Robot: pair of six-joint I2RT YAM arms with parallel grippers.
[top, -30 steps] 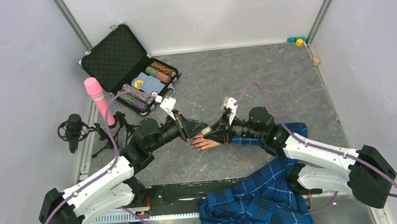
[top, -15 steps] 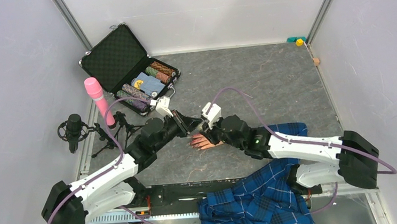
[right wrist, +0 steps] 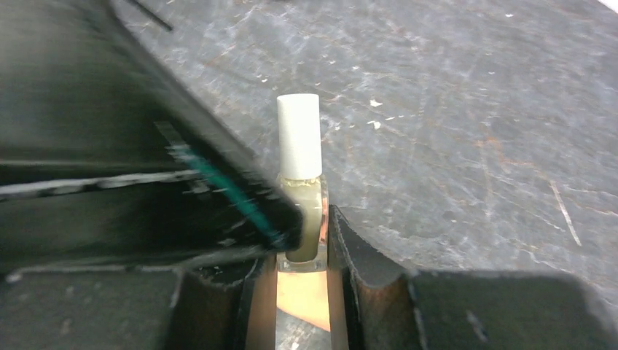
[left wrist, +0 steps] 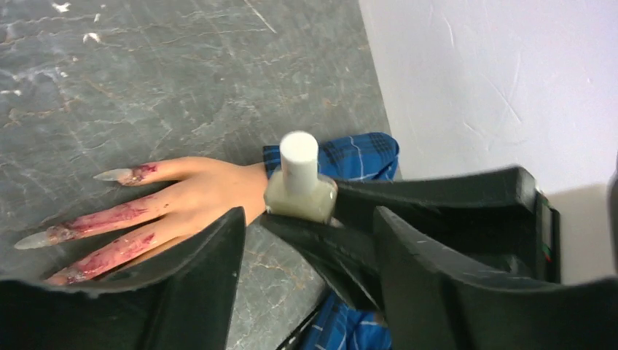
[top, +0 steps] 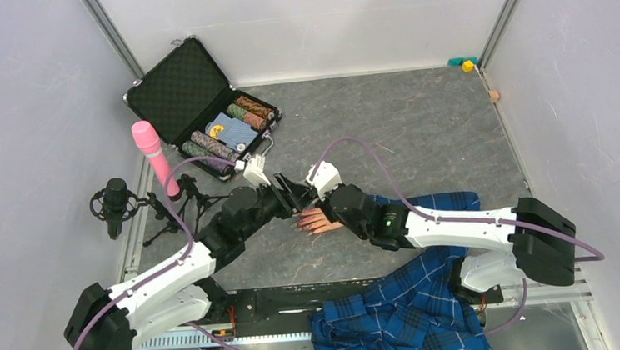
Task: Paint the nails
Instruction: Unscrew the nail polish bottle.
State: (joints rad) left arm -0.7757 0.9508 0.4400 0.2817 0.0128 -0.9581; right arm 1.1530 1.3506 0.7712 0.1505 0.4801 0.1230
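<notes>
The flesh-coloured mannequin hand [left wrist: 208,193] lies flat on the grey table, its blue plaid sleeve [left wrist: 353,154] behind it. The nails [left wrist: 113,175] are long and pale, with red smears along the fingers. A small clear bottle with a white cap [left wrist: 299,186] stands upright just above the wrist; my right gripper [right wrist: 301,240] is shut on its glass body. My left gripper [left wrist: 306,248] is open, its jaws straddling the right gripper's fingers just short of the bottle. In the top view the left gripper [top: 298,194] and the right gripper [top: 322,195] meet over the hand [top: 317,222].
An open black case [top: 192,96] with chip rolls sits at the back left. A pink microphone [top: 153,154] and a black microphone on a stand [top: 115,203] are at the left edge. Plaid cloth [top: 402,322] is heaped at the near edge.
The right arm has turned and come down, holding its gripper and the bottle up against the left gripper. The left jaws have parted.
</notes>
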